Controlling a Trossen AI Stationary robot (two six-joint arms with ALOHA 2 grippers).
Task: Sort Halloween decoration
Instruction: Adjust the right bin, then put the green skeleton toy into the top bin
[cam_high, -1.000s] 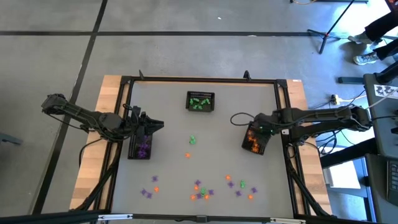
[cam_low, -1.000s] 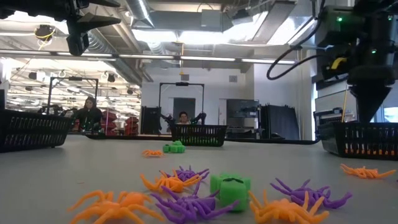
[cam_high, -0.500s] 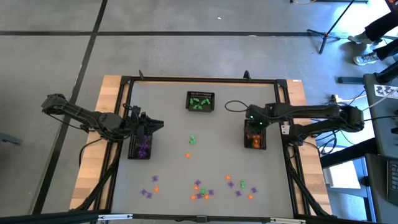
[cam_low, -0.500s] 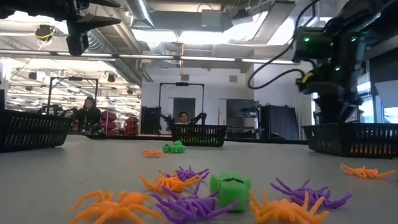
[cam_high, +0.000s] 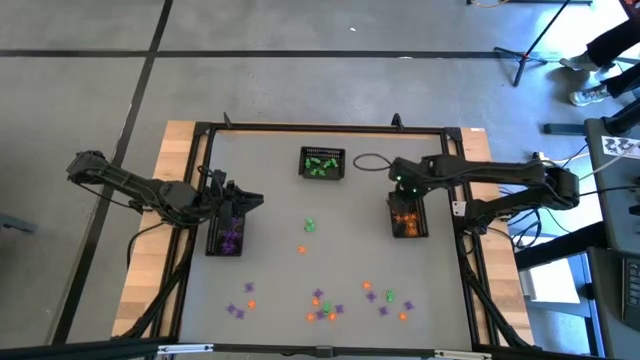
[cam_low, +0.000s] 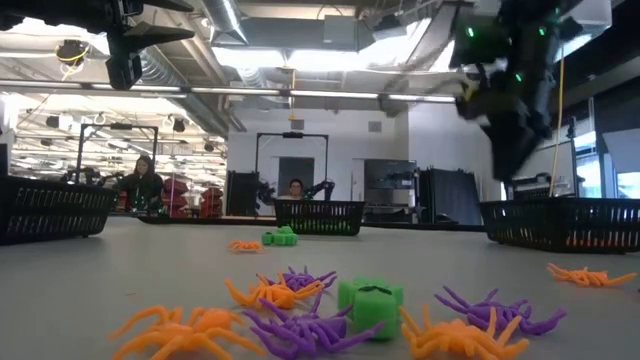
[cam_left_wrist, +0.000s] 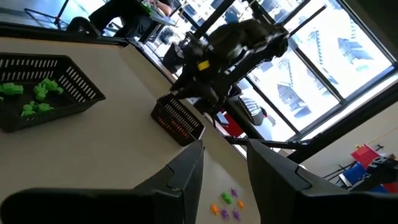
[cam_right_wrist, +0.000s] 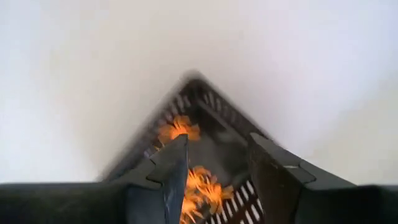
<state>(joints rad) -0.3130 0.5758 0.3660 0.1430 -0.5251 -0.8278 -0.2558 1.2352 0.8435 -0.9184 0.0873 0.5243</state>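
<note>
baskets sit three to the table (cam_high: 270, 180): one by the left edge with purple trinkets (cam_high: 231, 240), one near the far edge with green trinkets (cam_high: 321, 167), one toward the right edge (cam_high: 408, 216) with orange trinkets (cam_high: 406, 221). loose trinkets (cam_high: 322, 303) in purple, orange and green lie scattered along the near edge, and a green piece (cam_high: 309, 225) and an orange one (cam_high: 302, 249) lie apart near the middle. right gripper (cam_right_wrist: 214, 155) hangs over the far corner of the orange basket, its fingers parted with nothing between them. left gripper (cam_left_wrist: 224, 168) hangs above the purple basket (cam_high: 226, 232), fingers also apart and empty. in the low view two people sit in the room beyond the table.
</note>
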